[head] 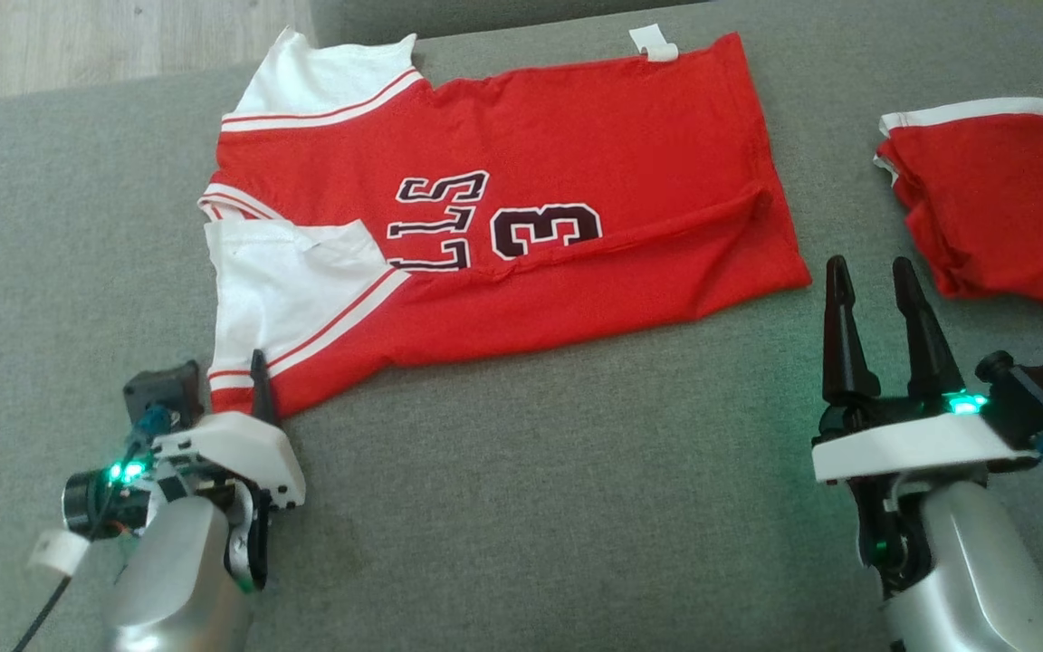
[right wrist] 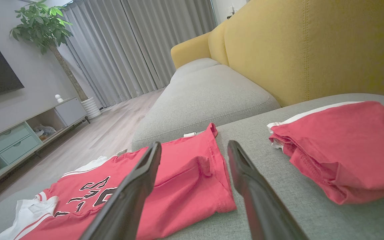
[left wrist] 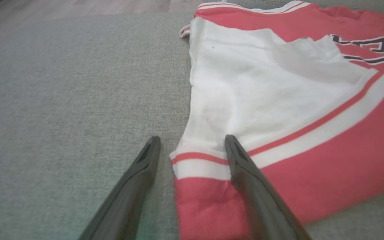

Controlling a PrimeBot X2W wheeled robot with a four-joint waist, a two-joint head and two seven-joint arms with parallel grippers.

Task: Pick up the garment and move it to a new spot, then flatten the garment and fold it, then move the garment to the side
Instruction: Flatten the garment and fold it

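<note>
1. Red-and-white basketball jersey: lies spread on the grey sofa seat, white sleeves toward the robot's left, hem toward its right.
2. Near long edge: folded up over the body, cutting across the dark lettering and the number 3.
3. Near white sleeve: lies folded in over the red body. Small white tag pokes out at the far edge.
4. Left hand: stands wide open and holds nothing. Sits low at the jersey's near-left corner, one finger over bare grey fabric, the other over the striped sleeve cuff, with the cuff edge between them. Contact with the cloth: cannot tell.
5. Right hand: spread wide and empty. Poised over bare seat just beside the jersey's near-right corner, fingers pointing away from the robot, clear of the cloth.
6. Second red garment, white band along one edge: lies in a folded bundle to the right of the right hand, apart from the jersey.
7. Beyond, in the right wrist view: yellow sofa back, wooden floor, grey curtains, potted plant, low cabinet.
</note>
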